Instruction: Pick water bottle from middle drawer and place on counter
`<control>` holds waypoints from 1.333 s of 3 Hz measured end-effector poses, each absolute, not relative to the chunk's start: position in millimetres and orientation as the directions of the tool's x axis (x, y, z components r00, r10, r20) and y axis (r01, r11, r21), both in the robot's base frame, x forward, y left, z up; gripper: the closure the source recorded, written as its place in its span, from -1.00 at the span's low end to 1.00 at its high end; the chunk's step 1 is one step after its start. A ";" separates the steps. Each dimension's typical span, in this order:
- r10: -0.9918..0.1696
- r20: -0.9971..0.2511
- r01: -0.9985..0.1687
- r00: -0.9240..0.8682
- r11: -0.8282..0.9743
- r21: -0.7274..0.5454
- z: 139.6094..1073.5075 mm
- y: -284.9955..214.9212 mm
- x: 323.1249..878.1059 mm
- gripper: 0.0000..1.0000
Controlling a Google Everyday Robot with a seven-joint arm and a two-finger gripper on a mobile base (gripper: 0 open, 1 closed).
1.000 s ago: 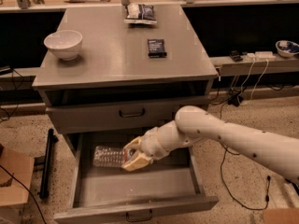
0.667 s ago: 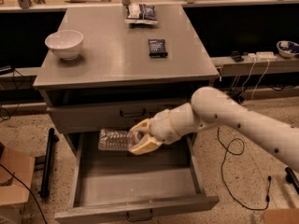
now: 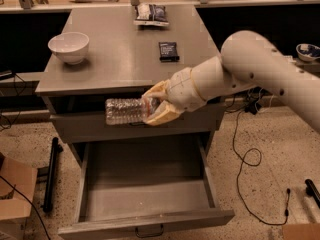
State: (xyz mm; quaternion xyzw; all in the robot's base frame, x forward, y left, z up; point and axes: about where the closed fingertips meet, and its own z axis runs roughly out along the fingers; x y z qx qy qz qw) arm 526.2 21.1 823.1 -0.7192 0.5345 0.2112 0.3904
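My gripper [image 3: 156, 107] is shut on the water bottle [image 3: 125, 111], a clear ribbed plastic bottle held on its side. It hangs in the air in front of the top drawer front, just below the counter's front edge. The middle drawer [image 3: 145, 191] stands pulled out below, its tray floor bare. The counter [image 3: 122, 59] is the grey metal top of the cabinet behind the bottle. My white arm reaches in from the right.
On the counter stand a white bowl [image 3: 69, 47] at the left, a dark packet [image 3: 168, 51] near the middle and a snack bag [image 3: 151, 14] at the back. Cables lie on the floor to the right. A cardboard box [image 3: 15, 194] sits at the left.
My gripper has lifted the water bottle up out of the middle drawer to about the height of the counter's front edge. The drawer is left empty.
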 end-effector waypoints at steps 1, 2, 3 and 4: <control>-0.658 -0.582 -0.845 0.477 -0.164 -0.508 915.8 28.4 553.9 1.00; -0.651 -0.571 -0.825 0.500 -0.158 -0.542 936.2 33.3 560.1 1.00; -0.651 -0.571 -0.825 0.500 -0.158 -0.542 936.2 33.3 560.1 1.00; -0.677 -0.527 -0.818 0.513 -0.199 -0.541 939.5 37.4 564.9 1.00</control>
